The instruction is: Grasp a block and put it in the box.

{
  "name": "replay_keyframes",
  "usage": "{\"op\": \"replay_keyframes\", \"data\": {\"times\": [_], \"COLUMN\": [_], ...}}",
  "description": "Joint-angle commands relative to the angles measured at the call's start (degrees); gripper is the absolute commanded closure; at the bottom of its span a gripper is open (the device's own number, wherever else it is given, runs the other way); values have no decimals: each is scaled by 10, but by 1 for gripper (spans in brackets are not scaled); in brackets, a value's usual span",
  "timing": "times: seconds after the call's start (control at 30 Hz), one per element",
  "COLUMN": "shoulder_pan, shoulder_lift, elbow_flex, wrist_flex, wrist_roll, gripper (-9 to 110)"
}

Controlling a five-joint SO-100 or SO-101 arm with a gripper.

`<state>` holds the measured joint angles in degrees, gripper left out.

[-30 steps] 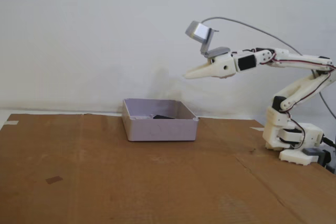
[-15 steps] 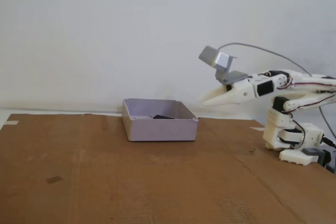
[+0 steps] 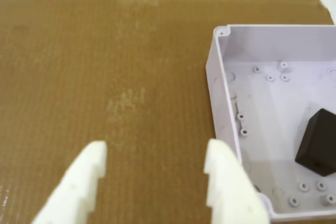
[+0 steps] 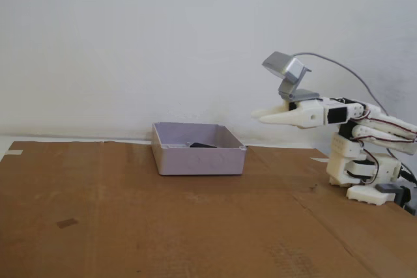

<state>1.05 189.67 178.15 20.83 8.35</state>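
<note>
In the fixed view the box (image 4: 199,157) sits on the brown cardboard (image 4: 130,213), with the block (image 4: 202,145) lying inside it as a dark shape just above the front wall. To the right, well apart and higher up, the gripper (image 4: 258,117) points toward the box. In the wrist view its pale fingers (image 3: 79,182) stand spread and empty over bare cardboard, the block (image 3: 317,143) resting in the box to their right.

Brown corrugated cardboard (image 4: 130,226) covers the table, with a white wall (image 4: 130,43) behind it.
</note>
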Motion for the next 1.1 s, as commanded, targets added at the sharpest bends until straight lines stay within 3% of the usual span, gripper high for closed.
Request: {"op": "replay_keyframes", "data": {"times": [0.0, 0.53, 1.07], "shoulder_pan": [3, 4, 2], "shoulder_lift": [50, 54, 54], "elbow_flex": [22, 21, 21], "wrist_flex": [55, 167, 323], "wrist_roll": [-5, -5, -5], "gripper": [79, 101, 102]}}
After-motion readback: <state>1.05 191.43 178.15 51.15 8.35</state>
